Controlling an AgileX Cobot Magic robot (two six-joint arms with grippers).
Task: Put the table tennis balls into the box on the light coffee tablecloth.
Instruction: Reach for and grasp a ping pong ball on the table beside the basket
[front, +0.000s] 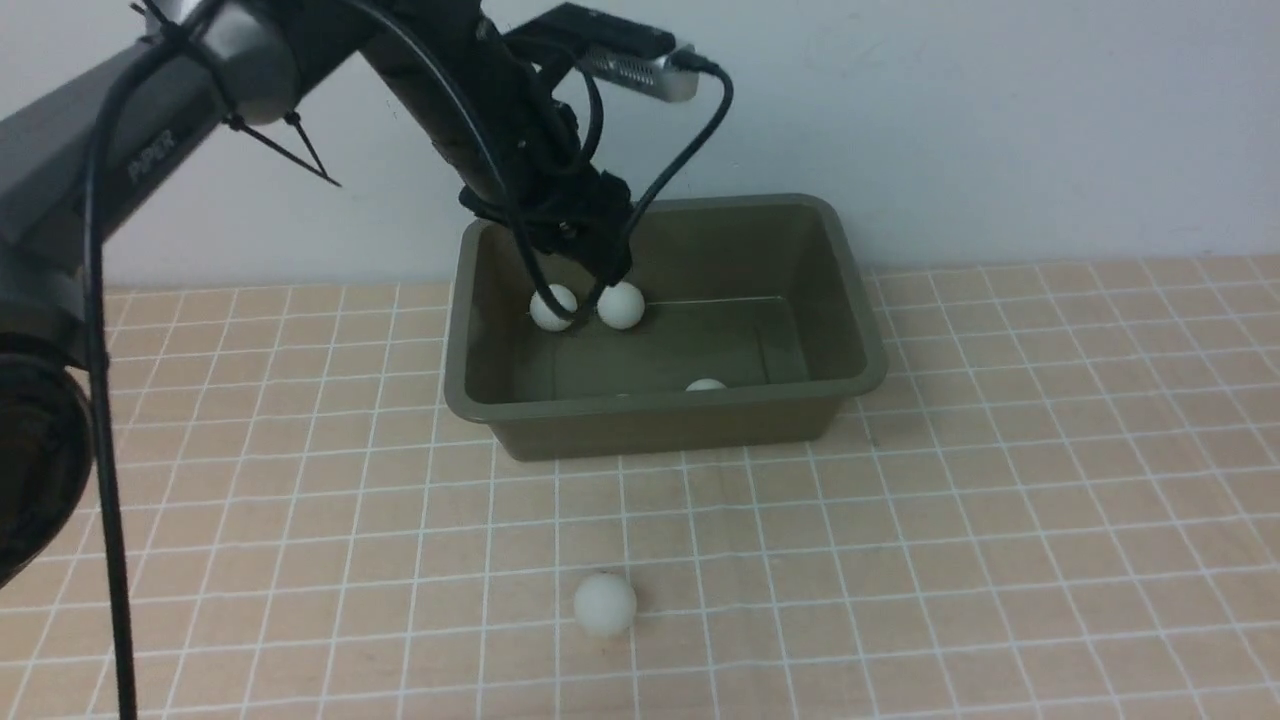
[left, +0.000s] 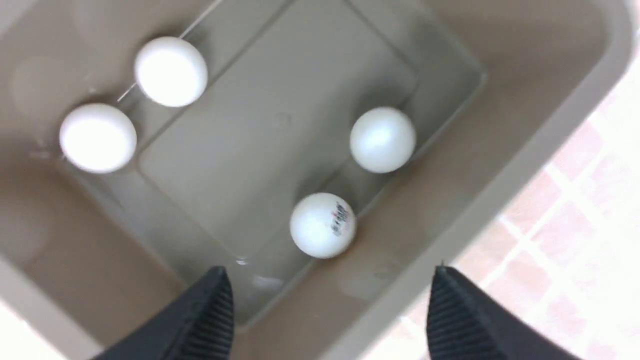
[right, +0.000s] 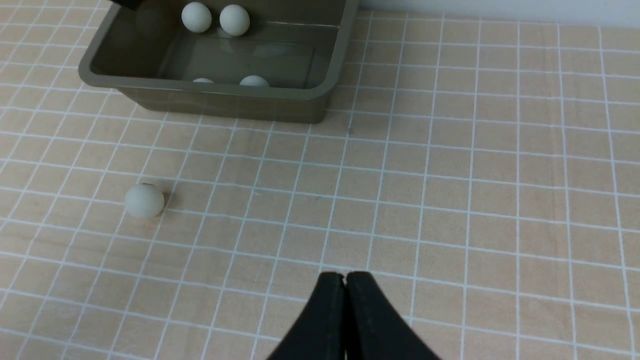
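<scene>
Hovering over the olive-green box (front: 660, 432), the left gripper (left: 330, 285) stood with its jaws spread wide and nothing between them. In the left wrist view its ribbed black fingertips (left: 212, 310) framed part of the tub's inside and one sloping wall.

Four white table tennis balls (left: 171, 71) lay on the box floor. Two of them sat just beside each other against the far wall, toward the robot's left end of the box, with a narrow gap between them. In the front view they were right under the gripper. The other two rested along the near wall. One was the printed ball (left: 323, 225), which carried a small dark and red mark. The plain ball (left: 382, 140) lay near it but not touching. From the front only the top of one of this pair showed over the near rim, while the right wrist view showed the tops of both.

A fifth ball (front: 605, 604) lay outside the box on the light coffee tablecloth (front: 900, 560), on the robot's side of the box and well apart from it. The box itself stood on that white-gridded cloth, close to the pale wall (front: 1000, 120) behind.

The right gripper (right: 345, 277) had its black fingers pressed flat together and held nothing. It hung over bare cloth, well away from both the box and the loose ball.
</scene>
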